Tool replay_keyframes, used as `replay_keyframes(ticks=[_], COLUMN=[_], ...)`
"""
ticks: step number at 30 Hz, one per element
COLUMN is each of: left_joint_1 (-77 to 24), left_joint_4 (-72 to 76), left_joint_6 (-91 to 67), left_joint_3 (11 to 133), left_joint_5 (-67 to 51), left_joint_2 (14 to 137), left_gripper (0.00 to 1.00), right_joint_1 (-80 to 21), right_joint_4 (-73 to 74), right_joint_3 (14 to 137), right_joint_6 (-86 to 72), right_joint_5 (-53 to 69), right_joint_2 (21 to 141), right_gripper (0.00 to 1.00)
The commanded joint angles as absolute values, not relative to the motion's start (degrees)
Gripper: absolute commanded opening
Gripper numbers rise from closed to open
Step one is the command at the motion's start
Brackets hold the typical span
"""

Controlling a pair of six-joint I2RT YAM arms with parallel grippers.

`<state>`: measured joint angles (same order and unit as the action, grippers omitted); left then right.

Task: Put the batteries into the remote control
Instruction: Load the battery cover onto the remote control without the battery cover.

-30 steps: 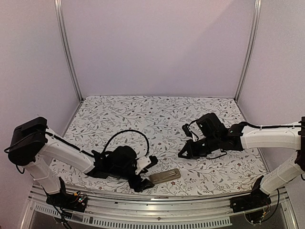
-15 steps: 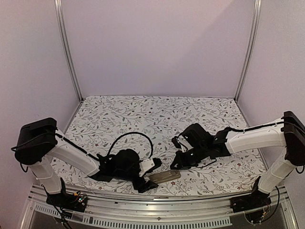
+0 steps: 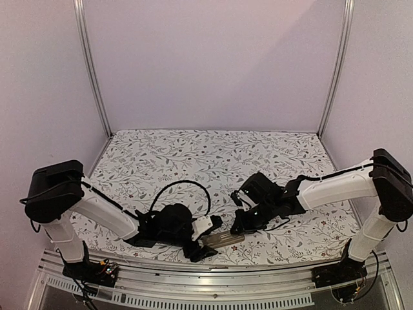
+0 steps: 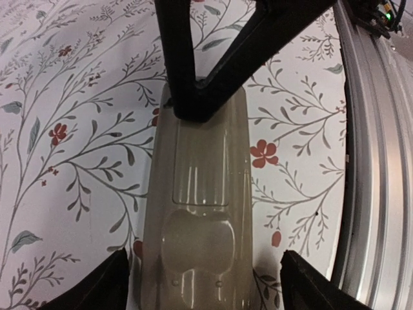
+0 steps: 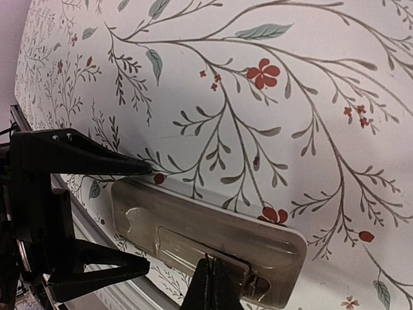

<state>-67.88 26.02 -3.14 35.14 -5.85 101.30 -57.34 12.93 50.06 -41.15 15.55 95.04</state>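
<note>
Down at the near edge, left gripper (image 3: pixel 208 239) straddles the remote (image 3: pixel 224 239), spread wide, while right gripper (image 5: pixel 211 284), pinched shut, presses its cover (image 5: pixel 193 248), so sliding that off looks next.

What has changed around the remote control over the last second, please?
The right gripper, shut, swung left and toward the near edge, down onto one end of the remote control. The left gripper, open, slid right to straddle its other end. Nothing was gripped or released, and the remote control stayed where it lay.
</note>
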Motion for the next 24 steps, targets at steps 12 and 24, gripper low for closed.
replay_keyframes(ticks=[12,24], left_joint_1=[-68.66,-68.56], left_joint_4=[24.81,24.70], left_joint_6=[-3.51,-3.03], left_joint_3=[36.22,34.34], left_joint_5=[-5.71,-5.01], left_joint_2=[102.82,97.84], left_gripper=[0.80,0.81], right_joint_1=[-58.01,-58.01], right_joint_4=[15.02,17.02], right_joint_3=[50.22,54.67], right_joint_6=[-40.07,-38.70], right_joint_5=[13.96,13.64], right_joint_2=[97.87,92.45], right_gripper=[0.00,0.00])
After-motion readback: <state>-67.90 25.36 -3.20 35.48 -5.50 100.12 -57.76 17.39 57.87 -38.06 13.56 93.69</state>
